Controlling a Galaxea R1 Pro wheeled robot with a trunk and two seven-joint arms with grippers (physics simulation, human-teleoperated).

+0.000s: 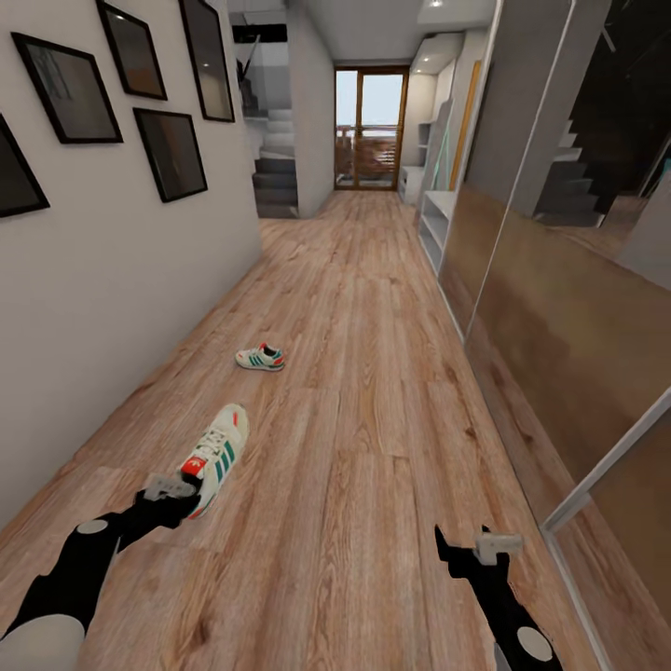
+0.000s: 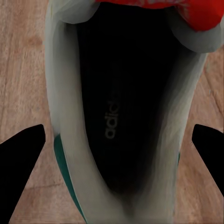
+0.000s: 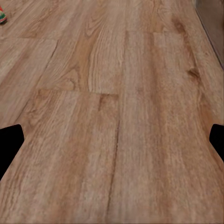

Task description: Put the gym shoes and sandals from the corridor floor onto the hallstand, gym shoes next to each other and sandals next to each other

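Now my left gripper (image 1: 177, 491) at lower left of the frame, fingers (image 2: 21, 158) wide apart around the near gym shoe (image 1: 216, 457), second gym shoe (image 1: 260, 357) mid-frame on the corridor floor (image 1: 373, 447), my right gripper (image 1: 477, 552) spread wide, holding nothing, lower right.

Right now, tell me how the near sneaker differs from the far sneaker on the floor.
The near sneaker sits at the left gripper, whose fingers straddle its heel; the far sneaker lies alone farther down the corridor. The near one points lengthwise away from the robot, while the far one lies crosswise, side showing. Both are cream-white with green stripes and red accents, but only the far one rests on the wood floor; the near one is held up off it.
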